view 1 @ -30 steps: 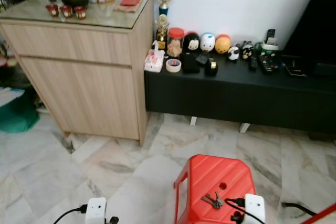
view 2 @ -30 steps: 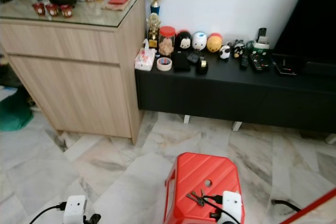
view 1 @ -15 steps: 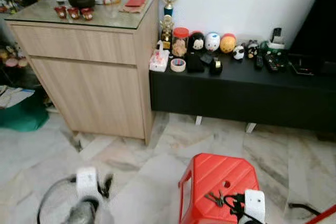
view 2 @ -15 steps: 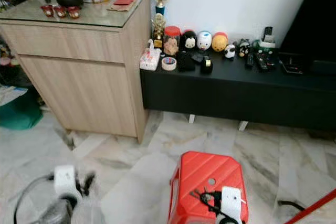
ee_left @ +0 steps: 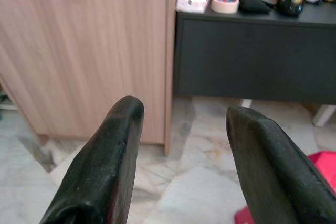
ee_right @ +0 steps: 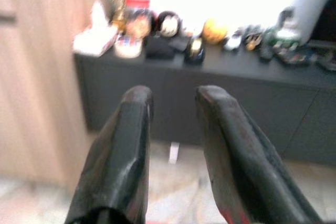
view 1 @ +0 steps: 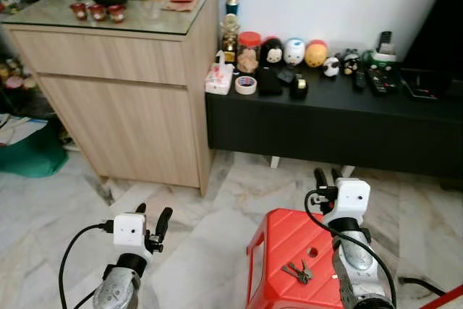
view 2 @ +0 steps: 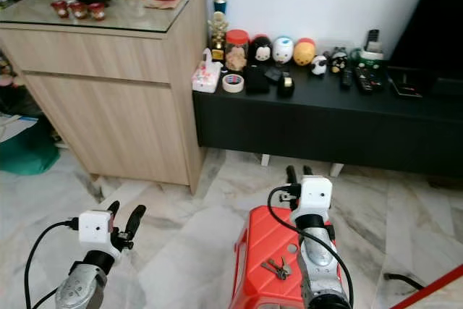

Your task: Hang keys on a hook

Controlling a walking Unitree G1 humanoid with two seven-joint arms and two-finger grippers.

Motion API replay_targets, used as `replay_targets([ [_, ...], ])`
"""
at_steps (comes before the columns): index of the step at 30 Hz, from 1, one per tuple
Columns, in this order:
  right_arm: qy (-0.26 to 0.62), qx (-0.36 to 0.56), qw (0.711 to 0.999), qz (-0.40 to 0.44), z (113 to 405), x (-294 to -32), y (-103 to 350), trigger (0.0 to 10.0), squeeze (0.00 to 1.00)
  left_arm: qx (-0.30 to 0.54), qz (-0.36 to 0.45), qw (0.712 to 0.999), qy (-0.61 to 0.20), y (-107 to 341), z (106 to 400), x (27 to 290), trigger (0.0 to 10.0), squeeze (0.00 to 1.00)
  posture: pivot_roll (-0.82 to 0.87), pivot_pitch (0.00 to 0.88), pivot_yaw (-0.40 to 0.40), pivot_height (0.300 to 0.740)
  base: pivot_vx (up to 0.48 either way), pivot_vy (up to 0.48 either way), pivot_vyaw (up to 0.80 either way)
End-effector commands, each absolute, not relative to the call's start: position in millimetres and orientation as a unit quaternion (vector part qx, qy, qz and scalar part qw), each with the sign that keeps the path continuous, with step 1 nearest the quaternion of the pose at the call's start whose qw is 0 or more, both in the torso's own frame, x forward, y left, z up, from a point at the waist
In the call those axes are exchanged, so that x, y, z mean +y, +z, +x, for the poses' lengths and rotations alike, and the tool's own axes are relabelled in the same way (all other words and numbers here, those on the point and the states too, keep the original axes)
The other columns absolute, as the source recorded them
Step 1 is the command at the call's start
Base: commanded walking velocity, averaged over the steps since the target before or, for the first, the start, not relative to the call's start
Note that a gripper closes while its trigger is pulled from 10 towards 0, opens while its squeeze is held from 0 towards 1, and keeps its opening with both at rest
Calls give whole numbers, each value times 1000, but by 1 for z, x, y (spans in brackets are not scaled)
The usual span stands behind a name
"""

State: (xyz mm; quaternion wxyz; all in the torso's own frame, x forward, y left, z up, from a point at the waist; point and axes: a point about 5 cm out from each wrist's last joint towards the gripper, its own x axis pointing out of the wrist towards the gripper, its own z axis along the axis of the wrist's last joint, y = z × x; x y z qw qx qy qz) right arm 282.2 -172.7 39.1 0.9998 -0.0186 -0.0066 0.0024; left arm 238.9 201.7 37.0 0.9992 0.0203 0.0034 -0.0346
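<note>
A small bunch of keys (view 1: 298, 272) lies flat on the top of a red plastic stool (view 1: 278, 244), close to the stool's near edge and just beside the round hole in the middle of its seat, untouched by either arm. The right gripper (view 1: 327, 176) is raised above the stool's far edge, its two black fingers a little apart and holding nothing, pointing toward the low black cabinet (view 1: 333, 124) against the white wall. The left gripper (view 1: 153, 220) hovers over the marble floor (view 1: 65, 200) well to the left of the stool, fingers spread wide and empty.

Beyond the stool, the cabinet's top carries a row of round toy figures (view 1: 294, 51), a roll of tape (view 1: 245, 85) near its left end, a tissue pack (view 1: 218, 77) at its left corner and remote controls (view 1: 376, 77) toward the right. A tall wooden sideboard (view 1: 116, 77) stands against the cabinet's left end, its glass top crowded with small ornaments.

No hook can be made out anywhere in the frames, so the keys appear still to be collected before any hanging can begin. The likely trouble lies in the pickup: the keys are thin and loose on hard, smooth plastic, so fingers closing from above may skid them toward the near edge and onto the floor, or pinch only one key and let the rest swing free. A heavy press could also tip the light stool.
</note>
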Motion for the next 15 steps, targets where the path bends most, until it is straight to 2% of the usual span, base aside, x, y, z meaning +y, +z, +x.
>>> replay_targets([
  [1, -9, 10, 1000, -14, 280, -180, 35, 10000, 0, 2, 18, 999, -40, 40, 241, 201, 10000, 0, 51, 0, -57, 740, 0, 0, 0],
  [11, -40, 52, 998, 2, 275, -183, 23, 10000, 0, 1, 21, 999, -39, 48, 255, 202, 10000, 0, 48, 0, -57, 740, 0, 0, 0],
  [15, -37, 84, 996, 1, 274, -179, 17, 10000, 0, 20, 43, 996, -80, 45, 259, 191, 10000, 0, 52, 0, -60, 740, 0, 0, 0],
])
